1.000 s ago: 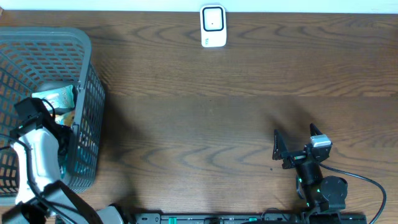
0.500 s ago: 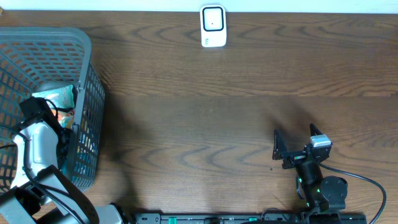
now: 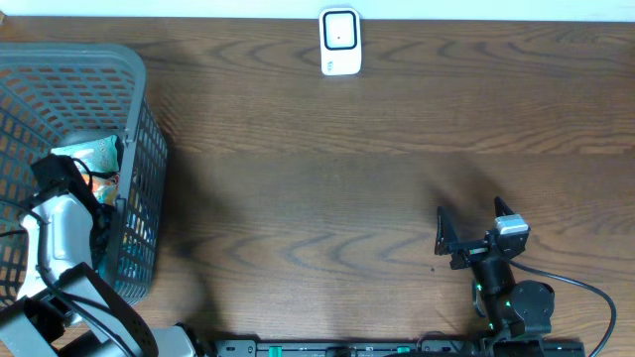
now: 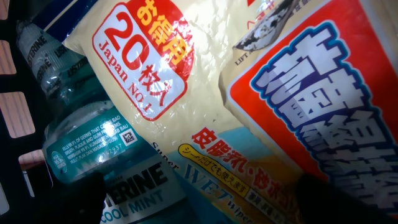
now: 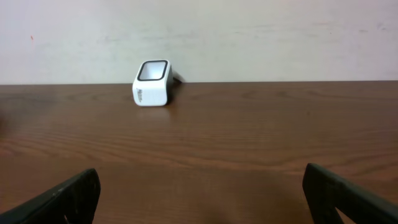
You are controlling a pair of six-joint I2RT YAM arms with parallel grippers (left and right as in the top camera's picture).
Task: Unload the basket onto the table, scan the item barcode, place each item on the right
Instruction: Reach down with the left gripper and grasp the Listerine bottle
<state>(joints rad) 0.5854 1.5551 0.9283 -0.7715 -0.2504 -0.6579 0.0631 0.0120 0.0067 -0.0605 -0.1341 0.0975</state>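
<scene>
The white barcode scanner (image 3: 339, 42) stands at the table's far edge; the right wrist view shows the scanner (image 5: 152, 83) straight ahead. My left gripper (image 3: 71, 177) reaches down into the grey basket (image 3: 139, 119), open. Up close, the left gripper (image 4: 205, 208) straddles a cream wet-wipes pack (image 4: 249, 186) and a Listerine Cool Mint bottle (image 4: 93, 149), with nothing clamped. The cream pack has a red "20" label (image 4: 140, 59) and a red-and-blue panel. My right gripper (image 3: 473, 224) rests open near the front right, and the right gripper (image 5: 208, 199) holds nothing.
The basket's mesh wall (image 3: 149, 198) rises just right of my left arm. Bare brown wooden tabletop (image 3: 327, 188) stretches between the basket, the scanner and the right arm. A pale wall (image 5: 249, 31) runs behind the scanner.
My left arm shifted slightly inside the basket up to half a second ago and has stayed still since. The right arm has not moved.
</scene>
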